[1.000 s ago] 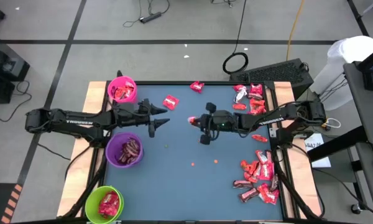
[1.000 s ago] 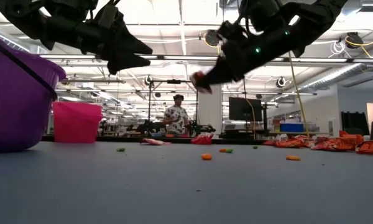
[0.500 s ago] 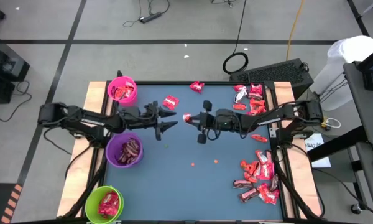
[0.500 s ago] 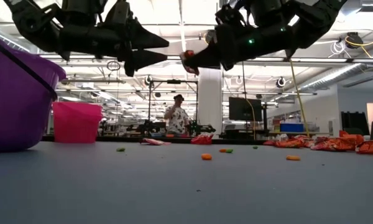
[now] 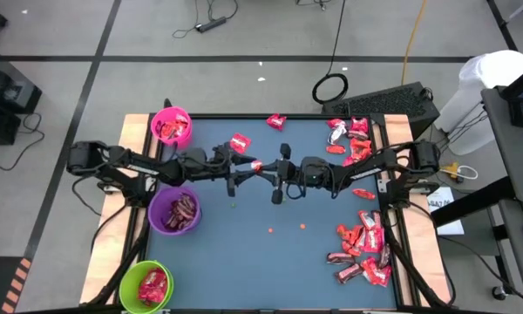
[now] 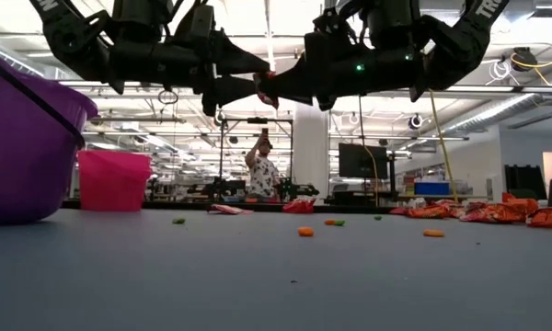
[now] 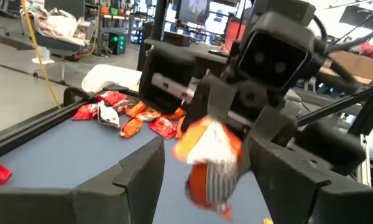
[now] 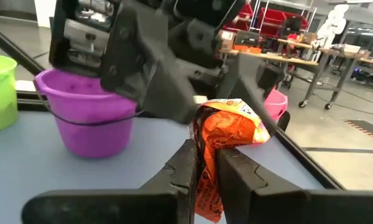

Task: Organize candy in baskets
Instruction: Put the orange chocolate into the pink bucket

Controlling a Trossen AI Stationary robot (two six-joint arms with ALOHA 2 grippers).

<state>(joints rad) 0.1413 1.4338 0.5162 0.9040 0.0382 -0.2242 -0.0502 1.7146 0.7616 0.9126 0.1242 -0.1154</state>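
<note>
Right gripper (image 8: 205, 165) pinches candy (image 8: 227, 134); left gripper (image 7: 202, 177) spread around it, contact unclear

The dark blue-grey surface (image 5: 244, 253) carries three tubs along its left side: a pink basket (image 5: 171, 126), a purple basket (image 5: 174, 211) and a lime green basket (image 5: 146, 287). Two loose red candies lie near the far edge (image 5: 239, 142) (image 5: 275, 122). Heaps of wrapped candy lie at the far right corner (image 5: 349, 138) and the near right side (image 5: 363, 247), with tiny orange specks (image 5: 271, 230) mid-surface.

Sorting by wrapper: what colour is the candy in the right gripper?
Orange-red with white marks; the candy shows best in the right wrist view.
</note>
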